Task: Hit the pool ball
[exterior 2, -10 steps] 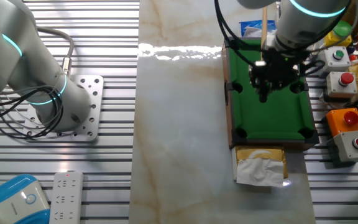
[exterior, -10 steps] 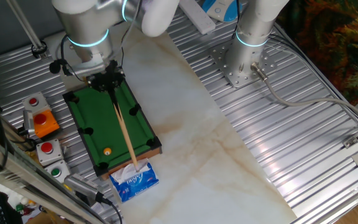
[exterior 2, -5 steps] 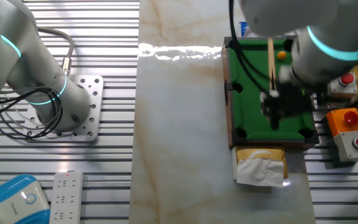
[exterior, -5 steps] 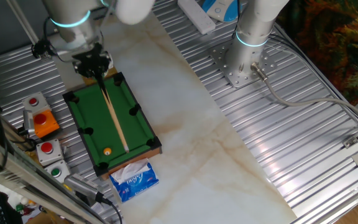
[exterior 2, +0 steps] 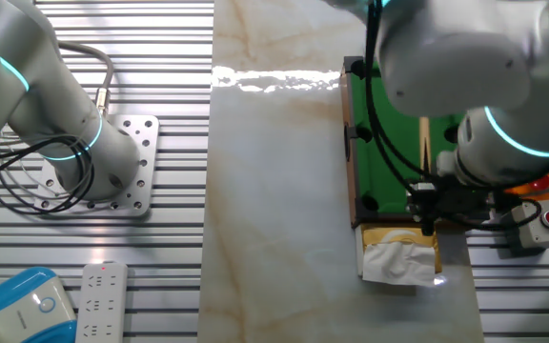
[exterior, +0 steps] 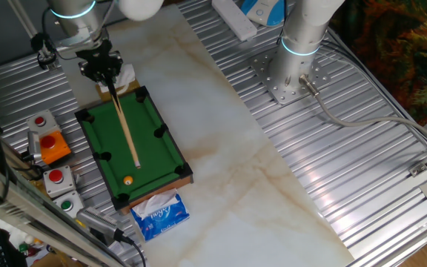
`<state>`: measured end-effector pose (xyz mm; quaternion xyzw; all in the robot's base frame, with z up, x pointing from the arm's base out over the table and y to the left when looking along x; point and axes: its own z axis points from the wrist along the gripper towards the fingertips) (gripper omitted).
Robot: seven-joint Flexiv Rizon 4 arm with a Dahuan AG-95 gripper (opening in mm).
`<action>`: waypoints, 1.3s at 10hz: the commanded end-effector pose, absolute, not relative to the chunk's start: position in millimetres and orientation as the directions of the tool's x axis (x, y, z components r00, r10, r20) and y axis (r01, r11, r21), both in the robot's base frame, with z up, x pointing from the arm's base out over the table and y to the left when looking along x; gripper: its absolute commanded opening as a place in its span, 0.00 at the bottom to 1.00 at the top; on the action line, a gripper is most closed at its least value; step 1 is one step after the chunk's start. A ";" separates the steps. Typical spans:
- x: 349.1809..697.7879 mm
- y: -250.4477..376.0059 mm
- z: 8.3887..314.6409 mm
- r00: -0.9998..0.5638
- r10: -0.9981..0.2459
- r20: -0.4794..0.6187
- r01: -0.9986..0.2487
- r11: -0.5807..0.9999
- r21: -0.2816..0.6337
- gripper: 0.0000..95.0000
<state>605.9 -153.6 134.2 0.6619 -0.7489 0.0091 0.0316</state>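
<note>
The pool ball (exterior: 128,180), tiny and orange-yellow, lies near the front end of the green mini pool table (exterior: 148,126). My gripper (exterior: 101,68) is over the table's far end, shut on a thin wooden cue stick (exterior: 124,126). The cue slopes down over the felt. Its tip ends a short way from the ball and does not touch it. In the other fixed view my gripper (exterior 2: 427,206) hangs over the near end of the pool table (exterior 2: 387,143). A short stretch of the cue (exterior 2: 425,143) shows there, and the arm hides the ball.
A blue tissue pack (exterior: 160,213) lies against the table's ball end. A yellow tissue box (exterior 2: 398,252) sits at the gripper end. Button boxes (exterior: 50,147) stand left of the table. A second arm's base (exterior: 295,70) stands at the far right. A power strip (exterior 2: 98,300) lies at the top middle.
My gripper has drawn back along the table, away from the ball, taking the cue with it. The cue tip slid from over the tissue pack to short of the ball. The ball has not moved.
</note>
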 end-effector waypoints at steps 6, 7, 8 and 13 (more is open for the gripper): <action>604.5 -190.0 125.9 -0.250 -0.960 0.125 -0.963 0.260 0.069 0.00; 603.1 -190.4 125.3 -0.242 -0.963 0.122 -0.965 0.251 0.069 0.00; 599.5 -191.2 123.1 -0.235 -0.964 0.122 -0.967 0.244 0.070 0.00; 577.9 -195.0 109.4 -0.227 -0.963 0.145 -0.969 0.239 0.067 0.00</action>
